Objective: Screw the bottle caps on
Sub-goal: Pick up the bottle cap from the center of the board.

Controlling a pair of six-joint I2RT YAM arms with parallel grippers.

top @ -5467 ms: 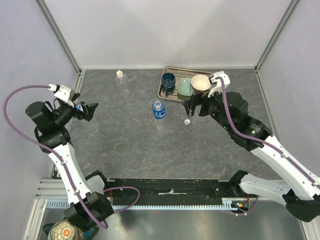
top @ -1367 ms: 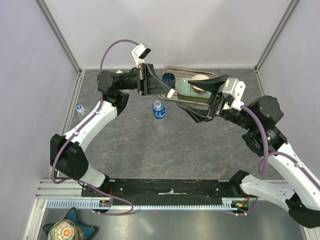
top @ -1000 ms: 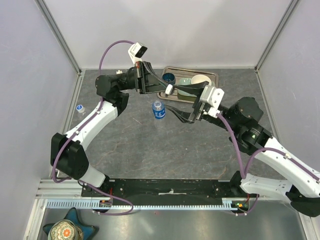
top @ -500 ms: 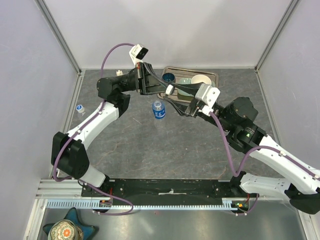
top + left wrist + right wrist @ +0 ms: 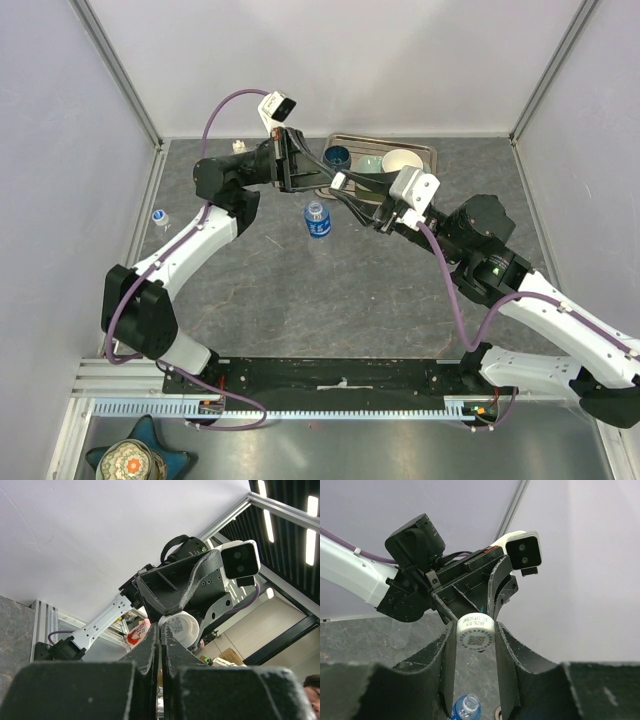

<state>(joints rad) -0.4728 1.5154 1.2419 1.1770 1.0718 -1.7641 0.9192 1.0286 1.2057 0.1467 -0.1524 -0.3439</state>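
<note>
A white bottle cap (image 5: 340, 182) hangs in the air above the table, between the two arms. My left gripper (image 5: 337, 180) is shut, and its tips (image 5: 161, 626) pinch the cap (image 5: 181, 629) by its rim. My right gripper (image 5: 475, 635) meets it from the other side, both fingers pressed against the cap (image 5: 475, 632). Below stands an open bottle (image 5: 317, 220) with a blue label, also seen under the right fingers (image 5: 467, 707). A pale ring that may be another cap (image 5: 498, 713) lies beside it.
A metal tray (image 5: 427, 150) at the back holds a dark blue cup (image 5: 337, 157) and a white bowl (image 5: 402, 160). A clear capped bottle (image 5: 240, 150) stands at the back left. Another small bottle (image 5: 160, 217) stands by the left wall.
My right gripper has swung left to the cap in my left gripper and closed its fingers on it. The left arm has moved up and to the right.
</note>
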